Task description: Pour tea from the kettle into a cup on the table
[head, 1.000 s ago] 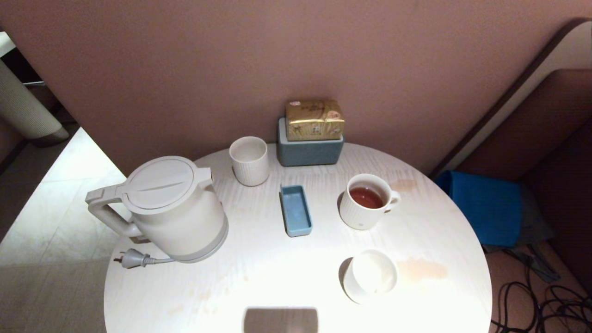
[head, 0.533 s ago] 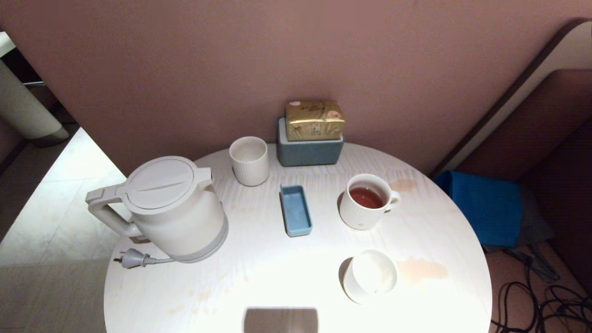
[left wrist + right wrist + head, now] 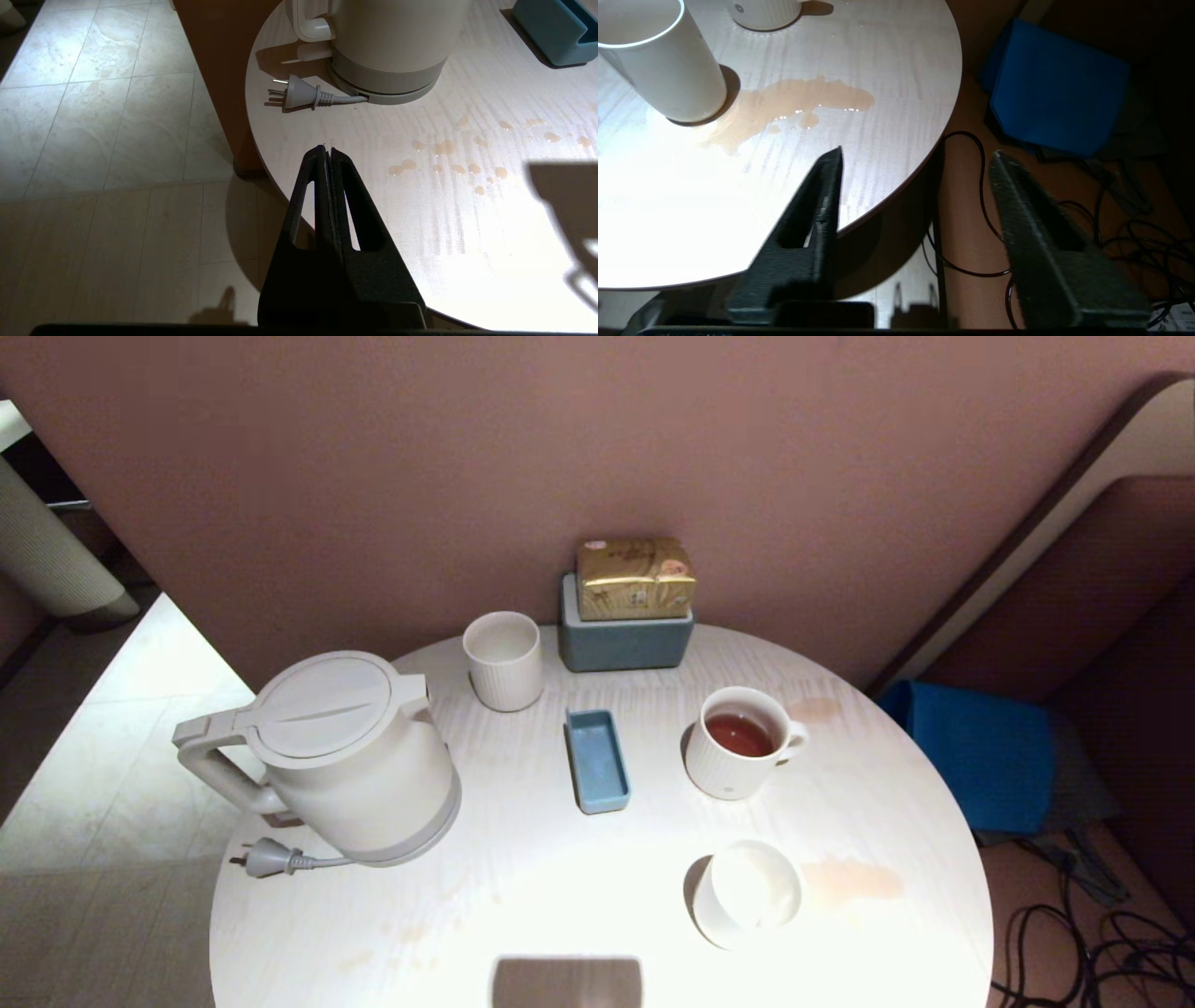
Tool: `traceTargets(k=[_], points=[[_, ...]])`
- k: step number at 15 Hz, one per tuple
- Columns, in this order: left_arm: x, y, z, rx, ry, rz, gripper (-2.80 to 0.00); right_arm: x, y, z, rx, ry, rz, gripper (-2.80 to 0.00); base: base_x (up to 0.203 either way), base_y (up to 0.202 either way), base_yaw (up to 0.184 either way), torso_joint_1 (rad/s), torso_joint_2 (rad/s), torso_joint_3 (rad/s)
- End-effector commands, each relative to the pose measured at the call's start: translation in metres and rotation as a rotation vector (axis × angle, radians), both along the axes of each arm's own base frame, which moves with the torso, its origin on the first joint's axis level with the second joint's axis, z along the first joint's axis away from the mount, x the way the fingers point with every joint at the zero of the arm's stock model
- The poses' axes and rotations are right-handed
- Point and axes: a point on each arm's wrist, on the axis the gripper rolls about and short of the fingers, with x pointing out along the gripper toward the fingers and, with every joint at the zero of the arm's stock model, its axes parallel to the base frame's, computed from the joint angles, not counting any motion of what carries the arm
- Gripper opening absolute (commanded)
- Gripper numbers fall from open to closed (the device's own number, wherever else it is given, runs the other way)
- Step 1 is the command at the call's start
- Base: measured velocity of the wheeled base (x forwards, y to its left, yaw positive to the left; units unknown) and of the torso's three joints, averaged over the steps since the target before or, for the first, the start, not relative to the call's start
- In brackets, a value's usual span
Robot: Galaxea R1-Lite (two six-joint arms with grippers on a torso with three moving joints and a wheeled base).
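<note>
The off-white kettle (image 3: 350, 756) stands upright at the left of the round white table (image 3: 523, 896), its plug (image 3: 266, 859) lying beside it; the left wrist view shows its base (image 3: 387, 56). A smooth white cup (image 3: 747, 894) stands near the front right (image 3: 663, 65). Reddish-brown tea (image 3: 739, 735) fills a ribbed mug (image 3: 738, 747). Neither gripper shows in the head view. My left gripper (image 3: 327, 150) is shut and empty, short of the table's front-left edge. My right gripper (image 3: 915, 156) is open and empty over the table's front-right edge.
A ribbed handleless cup (image 3: 504, 661), a blue tray (image 3: 597, 761) and a blue-grey box with a gold packet (image 3: 635, 579) stand at the back. Tea puddle (image 3: 794, 105) and droplets (image 3: 448, 158) wet the tabletop. A blue bag (image 3: 980, 751) and cables (image 3: 985, 200) lie on the floor.
</note>
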Motion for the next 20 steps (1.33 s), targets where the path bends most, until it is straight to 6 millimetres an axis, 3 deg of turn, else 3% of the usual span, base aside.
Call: traceTargets(k=[1, 11, 20], points=[[0.0001, 0.0000, 0.0001, 0.000, 0.001, 0.000, -2.80, 0.0001, 0.0000, 0.0000, -0.001, 0.001, 0.001, -2.80, 0.000, 0.000, 0.000, 0.000, 0.00, 0.000], [0.0001, 0.0000, 0.0001, 0.000, 0.001, 0.000, -2.80, 0.0001, 0.0000, 0.0000, -0.002, 0.001, 0.001, -2.80, 0.000, 0.000, 0.000, 0.000, 0.00, 0.006], [0.0001, 0.0000, 0.0001, 0.000, 0.001, 0.000, -2.80, 0.0001, 0.0000, 0.0000, 0.004, 0.002, 0.001, -2.80, 0.000, 0.000, 0.000, 0.004, 0.00, 0.181]])
